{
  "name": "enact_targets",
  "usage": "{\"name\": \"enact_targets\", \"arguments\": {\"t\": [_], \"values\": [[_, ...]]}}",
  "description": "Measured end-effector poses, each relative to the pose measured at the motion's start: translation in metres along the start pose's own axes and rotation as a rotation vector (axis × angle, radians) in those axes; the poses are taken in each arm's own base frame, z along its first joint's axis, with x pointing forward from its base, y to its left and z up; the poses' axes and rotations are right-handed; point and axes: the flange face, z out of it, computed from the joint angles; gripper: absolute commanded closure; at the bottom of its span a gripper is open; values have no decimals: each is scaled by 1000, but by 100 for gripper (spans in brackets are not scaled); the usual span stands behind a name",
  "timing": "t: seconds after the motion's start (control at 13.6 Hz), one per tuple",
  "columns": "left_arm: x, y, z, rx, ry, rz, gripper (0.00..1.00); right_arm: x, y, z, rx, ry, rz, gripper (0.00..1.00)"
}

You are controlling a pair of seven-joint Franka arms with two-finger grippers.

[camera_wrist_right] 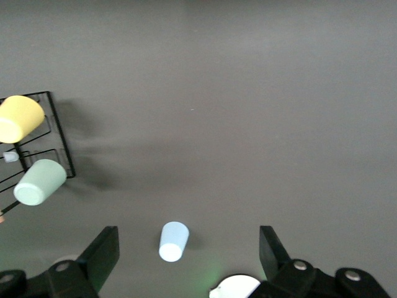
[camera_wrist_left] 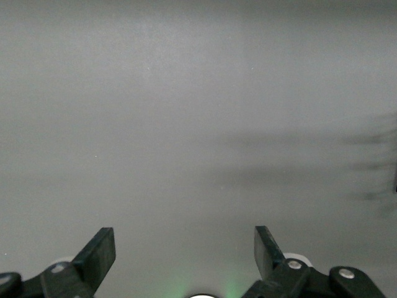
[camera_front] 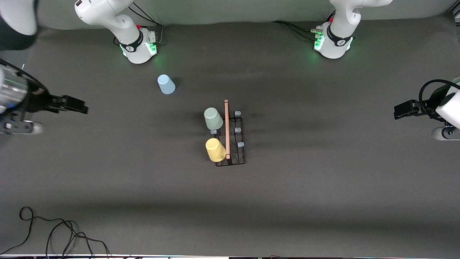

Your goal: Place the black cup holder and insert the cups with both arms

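You've got three cups: one light blue (camera_front: 166, 84), one pale green (camera_front: 213, 118), one yellow (camera_front: 215, 149). One black cup holder (camera_front: 238, 151) (six pegs, two covered). Two arms, two grippers (camera_front: 73, 104) (camera_front: 404, 109). One loose cable (camera_front: 57, 230).

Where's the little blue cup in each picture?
Front view: the blue cup stands on the table, farther from the camera than the rack, toward the right arm's end.
Left wrist view: not in it.
Right wrist view: the blue cup shows between the open right gripper fingers, down on the table.
Shared landmark: the rack holding the yellow cup and green cup.
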Motion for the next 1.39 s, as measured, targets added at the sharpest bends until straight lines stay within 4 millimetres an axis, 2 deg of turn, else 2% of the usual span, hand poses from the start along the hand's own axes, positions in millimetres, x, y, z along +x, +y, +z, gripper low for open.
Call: {"name": "enact_targets", "arguments": {"t": [0.44,0.95,1.39], "values": [[0,0,0,0,1,0,0,8,-2,19,-64,-9,-9,0],[2,2,-2,-21,23,3,0,9,1,18,-65,-7,-8,0],[2,3,-2,-26,23,3,0,12,28,22,-54,-24,-23,0]]}}
